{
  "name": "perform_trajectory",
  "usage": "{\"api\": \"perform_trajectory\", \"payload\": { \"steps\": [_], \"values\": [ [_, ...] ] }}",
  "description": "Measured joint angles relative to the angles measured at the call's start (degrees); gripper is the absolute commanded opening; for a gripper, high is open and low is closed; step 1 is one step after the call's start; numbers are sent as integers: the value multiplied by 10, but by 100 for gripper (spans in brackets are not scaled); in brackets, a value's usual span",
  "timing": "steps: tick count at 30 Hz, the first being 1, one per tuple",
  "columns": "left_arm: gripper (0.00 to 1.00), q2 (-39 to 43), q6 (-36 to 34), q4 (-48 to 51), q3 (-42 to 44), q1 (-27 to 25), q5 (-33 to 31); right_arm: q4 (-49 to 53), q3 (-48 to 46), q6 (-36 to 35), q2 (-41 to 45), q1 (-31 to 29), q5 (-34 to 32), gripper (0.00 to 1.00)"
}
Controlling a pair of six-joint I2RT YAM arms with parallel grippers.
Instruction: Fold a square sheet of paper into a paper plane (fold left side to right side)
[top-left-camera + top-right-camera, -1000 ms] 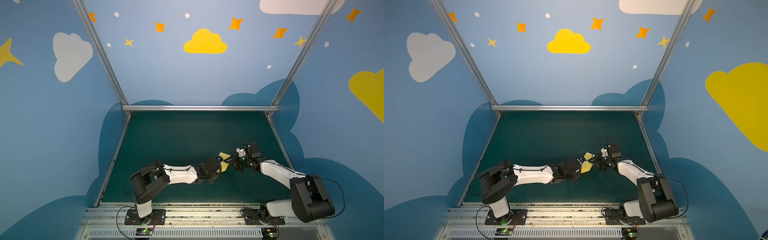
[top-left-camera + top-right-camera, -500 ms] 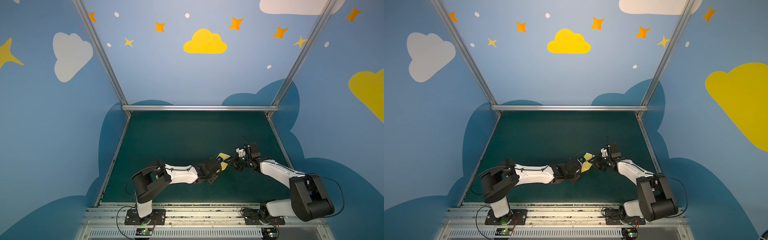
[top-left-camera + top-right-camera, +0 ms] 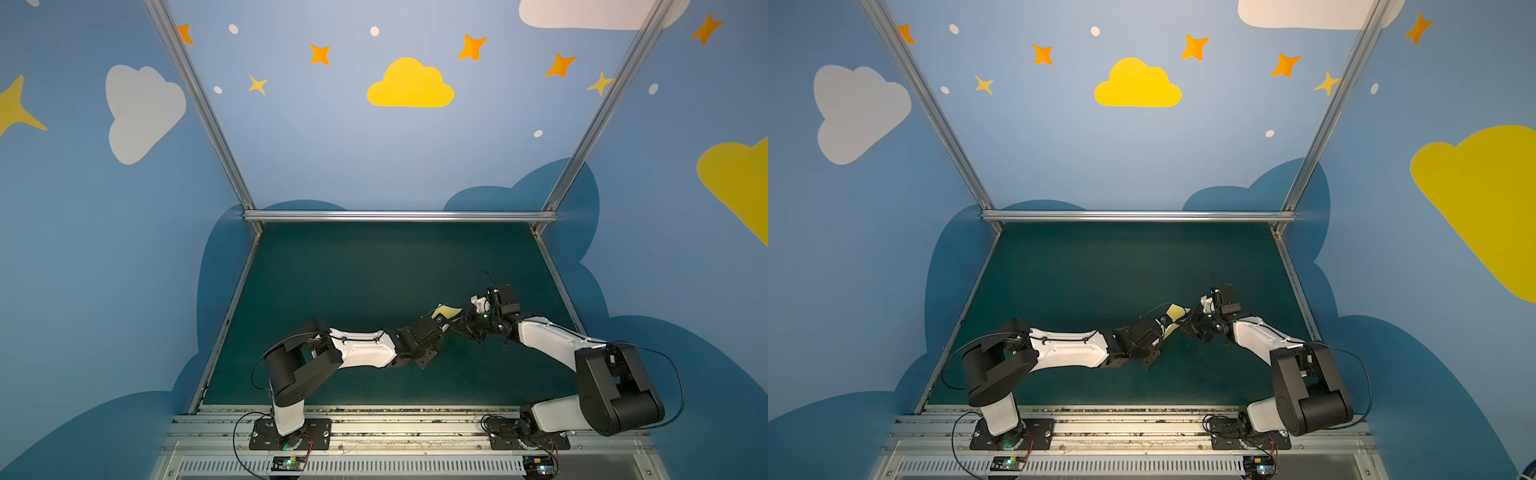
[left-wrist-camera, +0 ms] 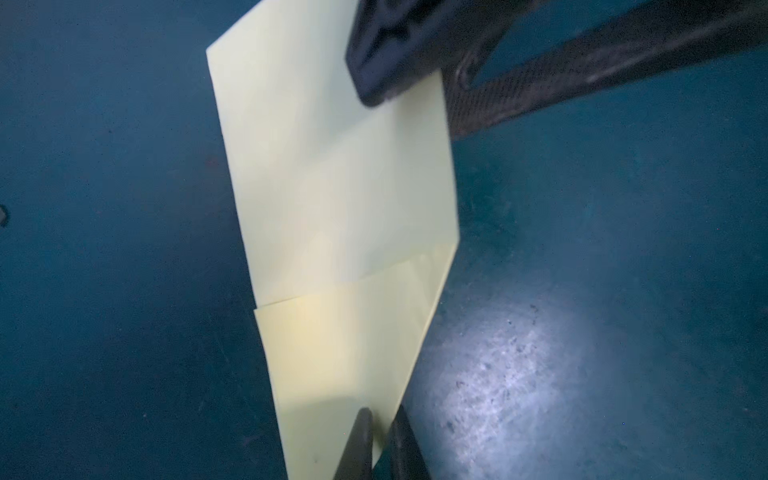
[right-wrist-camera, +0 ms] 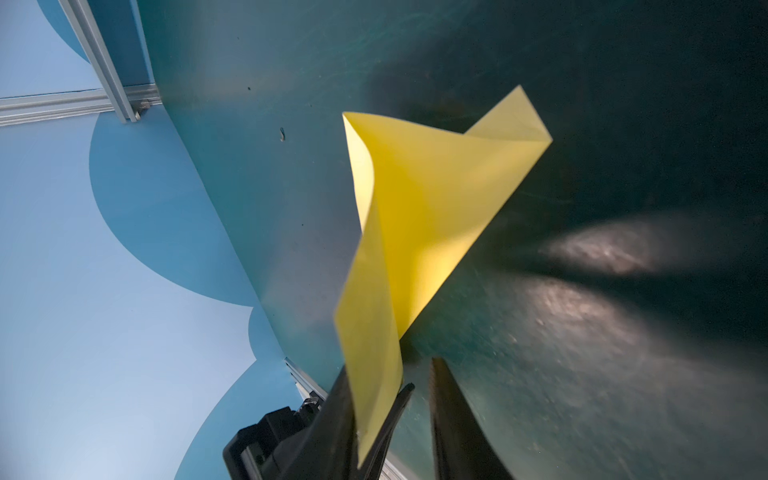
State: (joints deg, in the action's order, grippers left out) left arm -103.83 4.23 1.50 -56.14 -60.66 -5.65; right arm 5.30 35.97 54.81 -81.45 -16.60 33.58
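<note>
The pale yellow sheet of paper point(image 3: 448, 311) hangs between the two grippers over the green table point(image 3: 374, 270), a little right of its middle and toward the front. It is bent and doubled, so that one layer overlaps another in the left wrist view point(image 4: 340, 208). The left gripper point(image 4: 381, 415) has its fingertips point(image 4: 362, 436) almost together, pinching one edge of the sheet, while the right gripper point(image 4: 411, 115) meets the opposite end with its jaws a narrow way apart, bare table showing in the gap and one finger point(image 4: 395, 54) flat against the paper, though whether it truly grips I cannot tell.
</note>
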Motion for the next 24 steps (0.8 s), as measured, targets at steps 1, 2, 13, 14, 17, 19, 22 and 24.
{"api": "perform_trajectory", "payload": {
  "steps": [1, 2, 13, 14, 17, 19, 22, 24],
  "values": [
    [7, 0, 0, 0, 0, 0, 0, 0, 2, 0, -1, 0, 0, 34],
    [6, 0, -1, 0, 0, 0, 1, 0, 4, -1, -2, 0, 1, 40],
    [4, 0, -4, 11, -27, 0, 17, 0, 7, -8, -2, -5, 6, 63],
    [4, 0, -4, 14, -30, 0, 20, 0, 7, -8, -2, -7, 6, 63],
    [4, 0, -4, 21, -37, 0, 27, 0, 7, -8, -3, -14, 5, 62],
    [5, 0, -3, 27, -41, 0, 33, 0, 7, -7, -5, -20, 4, 57],
    [17, 0, -4, 34, -41, 0, 37, -2, 9, -6, -14, -26, 3, 44],
    [26, 0, -5, 39, -41, -1, 39, -3, 10, -5, -19, -29, 2, 39]
  ]
}}
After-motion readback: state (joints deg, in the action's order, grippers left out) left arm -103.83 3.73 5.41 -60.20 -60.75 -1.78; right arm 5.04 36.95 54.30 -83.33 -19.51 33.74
